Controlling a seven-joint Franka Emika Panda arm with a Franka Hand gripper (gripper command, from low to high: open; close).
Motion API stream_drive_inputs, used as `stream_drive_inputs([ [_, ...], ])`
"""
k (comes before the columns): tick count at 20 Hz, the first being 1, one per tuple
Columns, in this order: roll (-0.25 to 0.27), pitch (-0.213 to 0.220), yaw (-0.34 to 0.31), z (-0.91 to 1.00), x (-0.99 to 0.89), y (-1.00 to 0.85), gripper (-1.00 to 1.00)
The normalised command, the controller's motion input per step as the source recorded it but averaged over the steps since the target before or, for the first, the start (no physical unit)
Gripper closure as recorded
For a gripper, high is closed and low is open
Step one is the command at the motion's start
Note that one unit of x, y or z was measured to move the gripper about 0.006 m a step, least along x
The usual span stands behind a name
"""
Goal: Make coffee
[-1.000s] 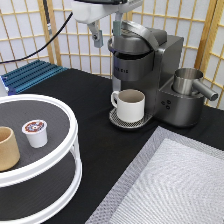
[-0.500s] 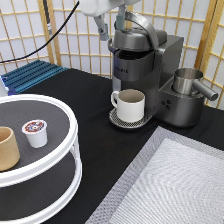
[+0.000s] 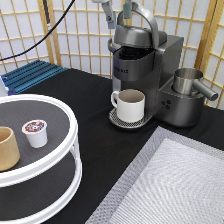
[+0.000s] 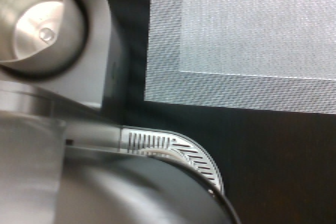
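The coffee pod [image 3: 36, 132], white with a brown-and-red foil top, stands on the top tier of a round white rack [image 3: 65, 117] at the exterior view's left. The grey coffee machine [image 3: 150, 70] stands at the top middle with its lid and curved handle [image 3: 148, 22] raised, so the dark pod chamber [image 3: 132, 53] shows. A white handled mug [image 3: 131, 104] sits on the drip tray [image 4: 176, 152] under the spout. My gripper [image 3: 119, 14] is at the exterior view's top edge, open and empty, right at the raised handle and far from the pod.
A tan handleless cup [image 3: 7, 148] stands beside the pod on the rack. A steel jug [image 3: 189, 81] sits on the machine's right side, also in the wrist view [image 4: 37, 35]. A grey woven mat [image 3: 175, 180] covers the bottom right. A blue rack [image 3: 30, 75] lies at the left.
My gripper has risen and shifted toward the exterior view's right, and the machine's handle and lid have swung up with it. The pod, mug and cup have not moved.
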Motion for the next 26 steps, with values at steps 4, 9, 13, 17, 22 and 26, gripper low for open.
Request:
stream_drive_inputs([
  [4, -0.056, 0.162, -0.068, 0.45, 0.26, 0.61, -1.00],
  [9, -0.077, 0.170, -0.062, 0.48, 0.19, 0.60, -1.00],
  [13, -0.100, 0.193, -0.057, 0.46, 0.14, 0.57, -1.00],
  [17, -0.092, 0.213, -0.057, 0.37, 0.11, 0.56, -1.00],
  [22, -0.103, 0.215, -0.039, 0.37, 0.27, 0.60, -1.00],
  [26, -0.111, 0.215, -0.013, 0.36, 0.47, 0.62, -1.00],
])
